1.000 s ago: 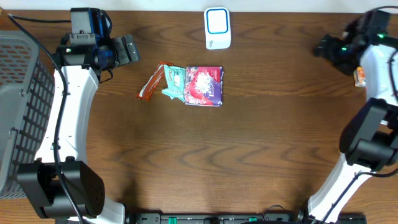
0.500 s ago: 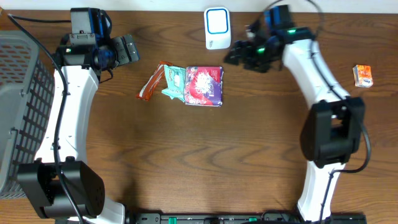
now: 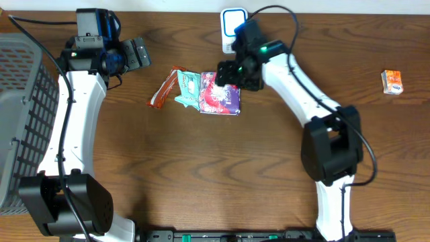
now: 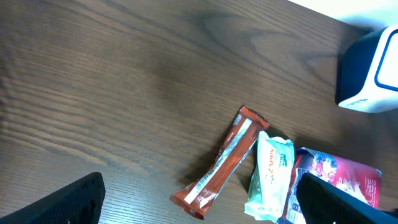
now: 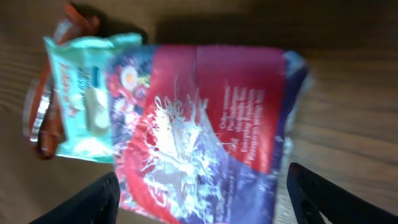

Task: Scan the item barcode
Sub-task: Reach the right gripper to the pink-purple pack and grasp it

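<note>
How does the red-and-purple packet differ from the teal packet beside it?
The red-and-purple packet is larger and squarish; the teal packet is smaller and narrower. The right gripper hovers open over the red-and-purple packet; none is above the teal packet. The teal packet touches the brown snack bar; the red-and-purple packet does not. Both lie flat on the wooden table.

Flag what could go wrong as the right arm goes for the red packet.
The teal packet lies against the red and purple packet, so the open right fingers may pinch or drag both. It lies flat and glossy; the grip could slip. No barcode shows on its top face, so the scanner may read nothing.
</note>
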Robot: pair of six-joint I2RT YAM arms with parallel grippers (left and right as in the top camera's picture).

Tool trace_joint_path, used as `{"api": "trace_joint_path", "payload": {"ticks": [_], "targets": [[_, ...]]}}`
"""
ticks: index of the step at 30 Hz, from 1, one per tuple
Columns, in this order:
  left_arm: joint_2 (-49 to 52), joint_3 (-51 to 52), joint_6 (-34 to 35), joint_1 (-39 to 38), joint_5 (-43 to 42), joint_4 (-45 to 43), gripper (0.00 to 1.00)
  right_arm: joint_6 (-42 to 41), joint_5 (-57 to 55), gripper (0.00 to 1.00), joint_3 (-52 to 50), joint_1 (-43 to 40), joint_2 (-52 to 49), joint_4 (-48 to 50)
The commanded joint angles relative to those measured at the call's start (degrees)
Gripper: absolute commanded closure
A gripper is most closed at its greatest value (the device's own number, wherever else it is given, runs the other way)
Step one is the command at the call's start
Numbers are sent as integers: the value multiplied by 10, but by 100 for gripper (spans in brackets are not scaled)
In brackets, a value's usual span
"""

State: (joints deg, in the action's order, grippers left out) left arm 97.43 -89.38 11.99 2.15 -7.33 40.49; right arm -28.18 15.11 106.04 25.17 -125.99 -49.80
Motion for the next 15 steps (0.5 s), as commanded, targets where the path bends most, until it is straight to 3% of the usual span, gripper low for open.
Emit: {"api": "trace_joint_path", "payload": {"ticks": [1,6,11,15], "targets": [[5,1,-3,1,5,0,2,-18,-39,25,-4,12,-25,-11],[5,1,-3,1,5,0,2,-18,-97,32,-4,10,-33,-37],[5,1,-3,1,5,0,2,-16,-217,34,-4,-7,-33,-97],[5,1,-3,1,5,0,2,2,-245,37,-4,-37,-33,-134]]}}
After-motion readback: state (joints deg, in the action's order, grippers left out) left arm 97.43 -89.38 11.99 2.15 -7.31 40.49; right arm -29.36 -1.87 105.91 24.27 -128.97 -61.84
